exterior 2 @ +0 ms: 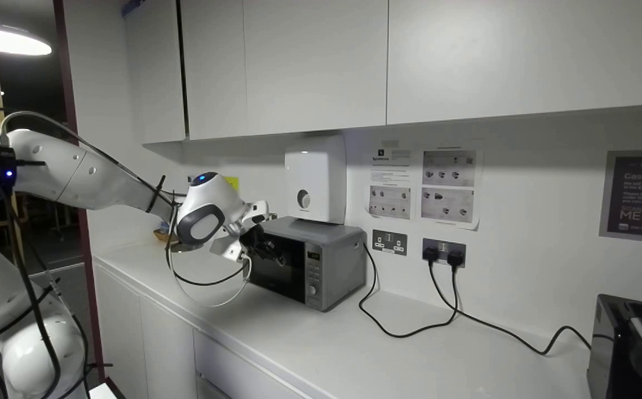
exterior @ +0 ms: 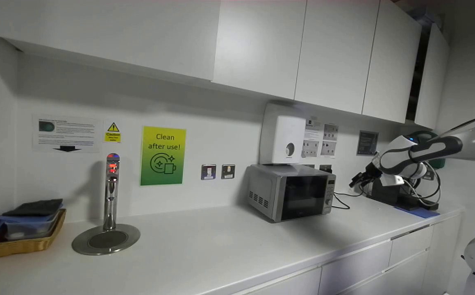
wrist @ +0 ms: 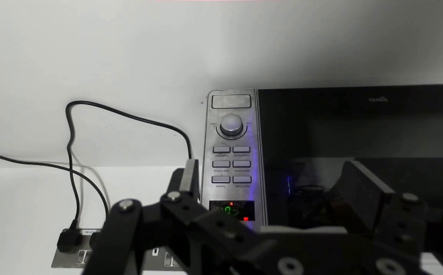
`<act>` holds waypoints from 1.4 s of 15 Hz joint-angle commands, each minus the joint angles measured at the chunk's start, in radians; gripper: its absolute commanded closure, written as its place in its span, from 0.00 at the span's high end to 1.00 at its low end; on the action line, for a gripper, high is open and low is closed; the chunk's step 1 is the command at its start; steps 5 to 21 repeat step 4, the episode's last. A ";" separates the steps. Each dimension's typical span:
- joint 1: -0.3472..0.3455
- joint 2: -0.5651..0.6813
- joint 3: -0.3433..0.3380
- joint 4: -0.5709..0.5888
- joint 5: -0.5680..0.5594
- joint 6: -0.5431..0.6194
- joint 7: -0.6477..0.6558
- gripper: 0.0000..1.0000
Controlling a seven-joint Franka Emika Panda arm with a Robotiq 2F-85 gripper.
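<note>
Microwave (exterior: 290, 192): grey, standing on the white counter (exterior 2: 298, 338), below a wall-mounted dispenser (exterior 2: 315, 180); the item nearest the gripper (wrist: 275, 175).
Gripper: black; two fingers (wrist: 362, 191) spread apart, nothing between them; before the microwave front, apart from it as far as can be told.
Control panel (wrist: 231, 145): silver, inverted in the wrist view; round knob (wrist: 231, 124), six small buttons (wrist: 241, 164), lit display (wrist: 236, 210), digits not clearly legible.
Door (wrist: 359, 126): dark glass, apparently closed.
Power cable (exterior 2: 398, 336): black, looping over the counter to a wall socket (exterior 2: 443, 246).
Black machine (exterior 2: 625, 360): elsewhere on the counter, partly out of view.
Step at the microwave: judged a lining-up stage, panel and door both facing the fingers; contact not yet made.
Next move at the front: judged to call for steady aim and, with the fingers so wide, room for both beside panel and glass.
</note>
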 commanded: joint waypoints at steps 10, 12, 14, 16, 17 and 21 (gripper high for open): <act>0.006 0.003 -0.005 0.000 -0.010 -0.001 0.009 1.00; 0.006 0.003 -0.005 0.000 -0.010 -0.001 0.009 1.00; 0.006 0.003 -0.005 0.000 -0.010 -0.001 0.009 1.00; 0.006 0.003 -0.005 0.000 -0.010 -0.001 0.009 1.00; 0.006 0.003 -0.005 0.000 -0.010 -0.001 0.009 1.00; 0.006 0.003 -0.005 0.000 -0.010 -0.001 0.009 1.00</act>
